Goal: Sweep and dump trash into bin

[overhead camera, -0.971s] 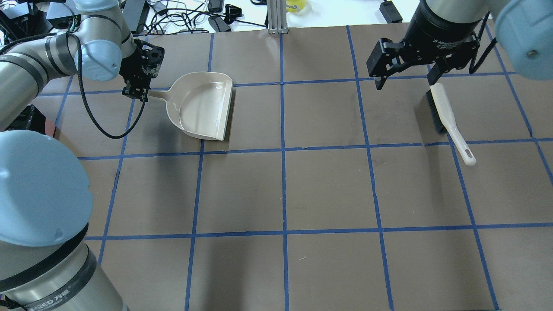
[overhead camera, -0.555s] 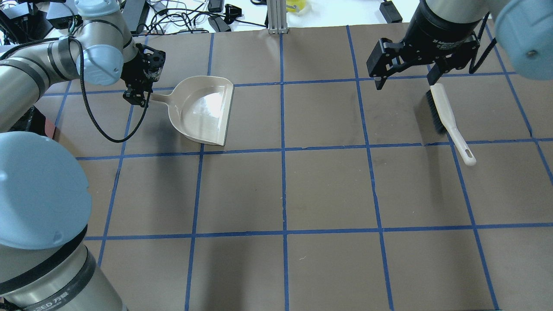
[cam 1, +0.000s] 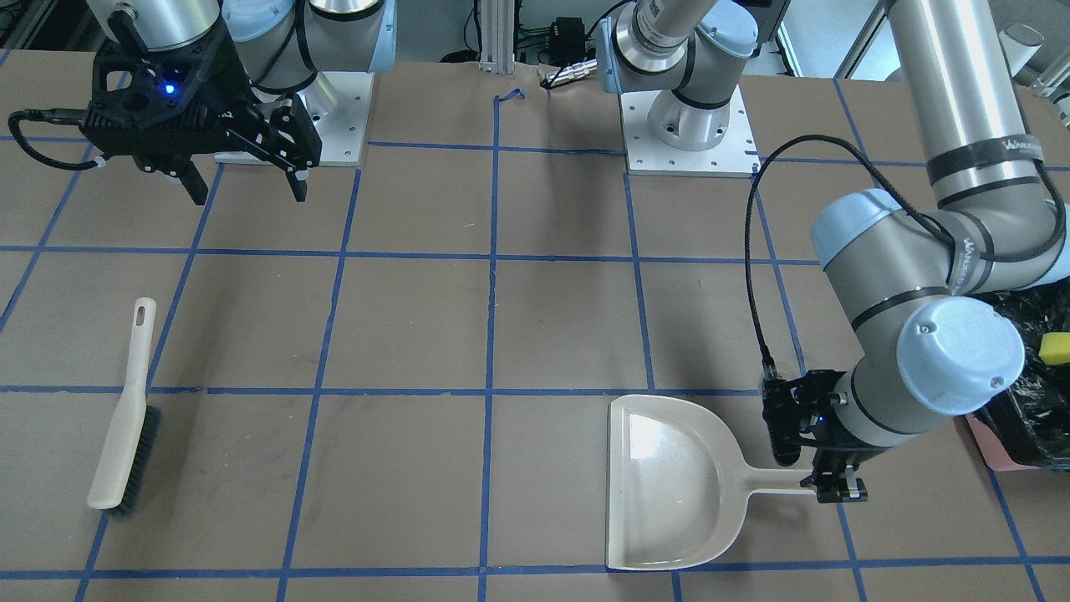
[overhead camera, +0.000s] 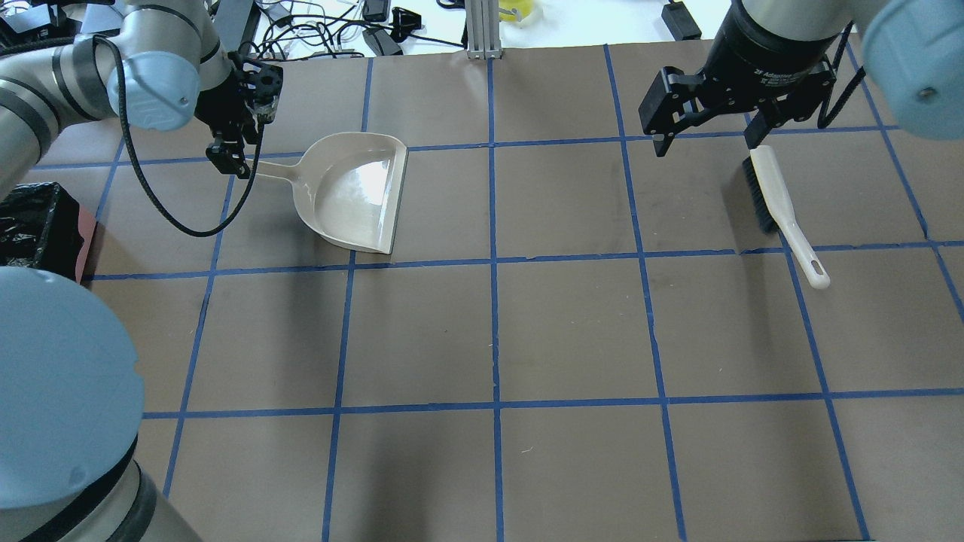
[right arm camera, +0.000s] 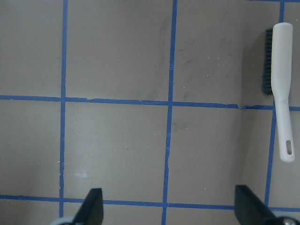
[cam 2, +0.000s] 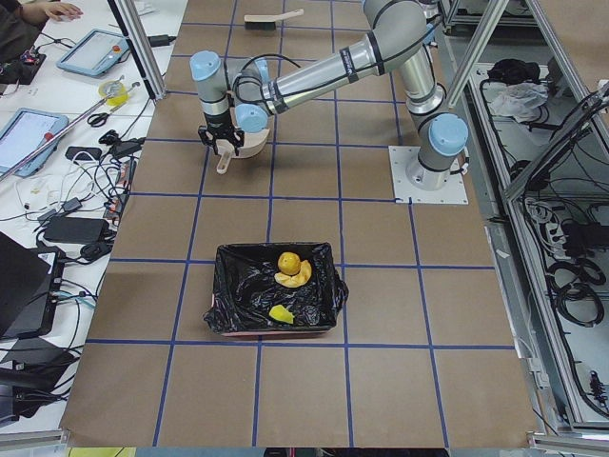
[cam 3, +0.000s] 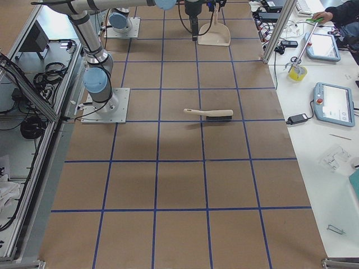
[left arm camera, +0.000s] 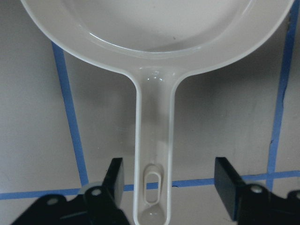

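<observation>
The three trash pieces lie in the bin [cam 2: 319, 286], a pink box with a black bag: a golden lump [cam 2: 288, 260], a cream ring [cam 2: 299, 278] and a yellow wedge [cam 2: 281, 313]. The bin's corner shows at the overhead view's left edge [overhead camera: 30, 226]. The beige dustpan [overhead camera: 354, 192] lies flat and empty on the table. My left gripper [left arm camera: 171, 192] is open, its fingers [left arm camera: 114, 180] well above the dustpan handle [left arm camera: 153, 140] without touching it. My right gripper [overhead camera: 708, 143] is open and empty, above the table beside the brush [overhead camera: 779, 203].
The brush [right arm camera: 281, 93] lies on the table's right side, its handle toward the robot. Cables and devices lie beyond the far edge [overhead camera: 331, 30]. An aluminium post [overhead camera: 480, 30] stands at the far middle. Blue tape lines grid the brown table.
The dustpan turned a little and settled flat, then stayed put. My left arm rose a little, uncovering more of the bin's corner. My right arm and the brush have not moved.
</observation>
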Controlling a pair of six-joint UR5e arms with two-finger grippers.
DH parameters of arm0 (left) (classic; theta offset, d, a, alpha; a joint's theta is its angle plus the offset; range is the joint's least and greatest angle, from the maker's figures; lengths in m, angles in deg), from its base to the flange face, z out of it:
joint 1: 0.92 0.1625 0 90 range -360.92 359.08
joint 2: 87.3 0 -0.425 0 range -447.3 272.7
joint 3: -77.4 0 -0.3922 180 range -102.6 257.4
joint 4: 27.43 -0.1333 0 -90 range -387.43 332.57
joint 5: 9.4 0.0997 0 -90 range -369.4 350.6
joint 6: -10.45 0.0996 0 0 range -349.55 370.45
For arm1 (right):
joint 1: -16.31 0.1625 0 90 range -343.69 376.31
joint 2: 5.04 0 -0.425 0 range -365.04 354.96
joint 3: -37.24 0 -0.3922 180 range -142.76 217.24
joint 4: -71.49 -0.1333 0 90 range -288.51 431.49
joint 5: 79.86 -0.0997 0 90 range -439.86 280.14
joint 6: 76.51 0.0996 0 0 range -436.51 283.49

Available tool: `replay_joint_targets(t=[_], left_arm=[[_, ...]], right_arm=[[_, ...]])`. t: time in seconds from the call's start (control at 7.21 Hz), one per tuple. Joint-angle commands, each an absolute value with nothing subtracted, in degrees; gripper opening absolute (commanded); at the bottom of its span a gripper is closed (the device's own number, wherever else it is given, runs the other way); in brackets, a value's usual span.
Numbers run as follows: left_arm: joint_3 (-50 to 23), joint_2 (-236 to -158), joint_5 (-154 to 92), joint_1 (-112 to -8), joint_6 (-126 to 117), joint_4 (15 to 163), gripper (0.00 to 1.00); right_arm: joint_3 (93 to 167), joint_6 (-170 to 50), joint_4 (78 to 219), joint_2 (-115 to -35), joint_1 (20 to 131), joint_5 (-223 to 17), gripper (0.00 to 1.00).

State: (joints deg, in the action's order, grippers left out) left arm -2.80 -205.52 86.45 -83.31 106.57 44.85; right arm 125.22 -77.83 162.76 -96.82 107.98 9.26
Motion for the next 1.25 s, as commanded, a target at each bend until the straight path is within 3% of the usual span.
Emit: replay_joint_targets(t=[0.0,0.42,0.69,0.97,1.11], left_arm=[[-2.4,-201.4,85.44,-90.27,90.26,48.16,0.73],[-2.23,-194.29,82.73,-95.23,73.23,57.44,0.74],[-2.23,-189.1,81.65,-95.06,60.7,65.09,0.8],[-2.4,-185.23,79.29,-94.79,41.82,68.37,1.0],[-3.36,-183.47,79.54,-94.62,34.69,70.03,1.0]], right_arm=[[125.22,-77.83,162.81,-96.89,107.98,9.26,1.0],[125.22,-77.83,162.72,-96.98,107.98,9.26,1.0],[125.22,-77.83,162.72,-96.98,107.98,9.35,1.0],[125.22,-77.83,162.64,-96.98,107.98,9.26,1.0],[125.22,-77.83,162.64,-97.06,107.98,9.26,1.0]])
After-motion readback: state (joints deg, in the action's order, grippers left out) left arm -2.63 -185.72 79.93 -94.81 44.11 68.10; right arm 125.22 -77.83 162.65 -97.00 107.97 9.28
